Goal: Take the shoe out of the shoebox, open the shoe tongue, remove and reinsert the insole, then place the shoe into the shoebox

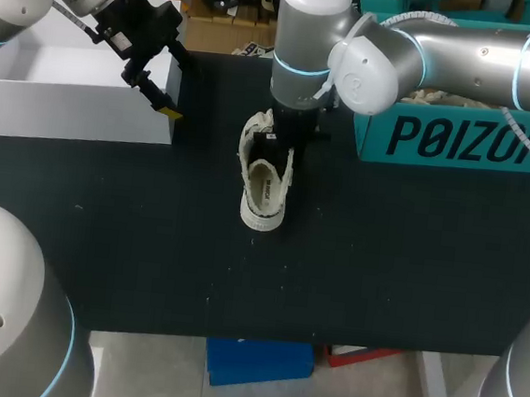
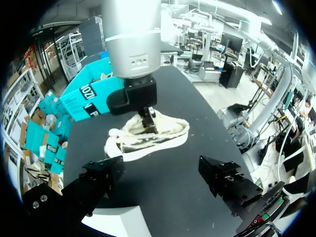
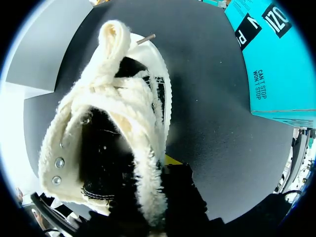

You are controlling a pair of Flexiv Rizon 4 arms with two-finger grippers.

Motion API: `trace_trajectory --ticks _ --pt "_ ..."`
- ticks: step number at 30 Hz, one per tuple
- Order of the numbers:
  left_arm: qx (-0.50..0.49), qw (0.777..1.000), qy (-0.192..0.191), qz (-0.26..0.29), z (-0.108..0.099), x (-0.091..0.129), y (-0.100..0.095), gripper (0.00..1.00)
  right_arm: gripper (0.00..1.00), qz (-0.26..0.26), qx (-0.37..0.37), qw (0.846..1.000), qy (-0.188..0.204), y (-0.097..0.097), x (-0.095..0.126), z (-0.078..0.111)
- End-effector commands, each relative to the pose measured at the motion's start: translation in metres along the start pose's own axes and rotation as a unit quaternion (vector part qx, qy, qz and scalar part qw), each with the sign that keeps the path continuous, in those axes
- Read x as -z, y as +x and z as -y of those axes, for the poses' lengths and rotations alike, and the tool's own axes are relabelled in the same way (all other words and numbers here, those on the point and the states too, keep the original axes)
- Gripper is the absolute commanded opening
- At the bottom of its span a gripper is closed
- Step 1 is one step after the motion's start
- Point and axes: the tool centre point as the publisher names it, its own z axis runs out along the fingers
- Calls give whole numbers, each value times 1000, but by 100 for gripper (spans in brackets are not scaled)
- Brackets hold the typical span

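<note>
There it was: the shoe [image 1: 264, 194] sat out of its teal shoebox [image 1: 458, 142], upright on the counter [image 1: 381, 266] near the middle of the far edge, heel toward the near edge. We judged it was out in the open so tongue and insole could be reached. Our right arm [image 1: 303, 43] stood planted straight down into the shoe's opening; whether it had a grip there, we couldn't tell. Our left fingers [image 2: 101, 177] hung wide apart and empty by the white box [image 1: 68, 95] at the far left corner, probably parked clear, ready to steady the shoe.
</note>
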Motion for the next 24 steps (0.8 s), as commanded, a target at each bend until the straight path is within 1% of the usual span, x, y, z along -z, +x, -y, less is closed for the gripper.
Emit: trace_trajectory --ticks 1,14,17,20,24 --pt "0 1000 -2 0 0 0 1 100 0 0 0 1000 0 1 -2 -1" --pt "0 1000 -2 0 0 0 1 100 0 0 0 1000 0 1 -2 -1" --pt "0 1000 -2 0 0 0 1 100 0 17 26 999 -18 0 17 -7" --pt "0 1000 -2 0 0 0 1 100 0 24 62 997 -35 -2 47 -15" --pt "0 1000 -2 0 0 0 1 100 0 40 120 990 -58 -14 92 -27"
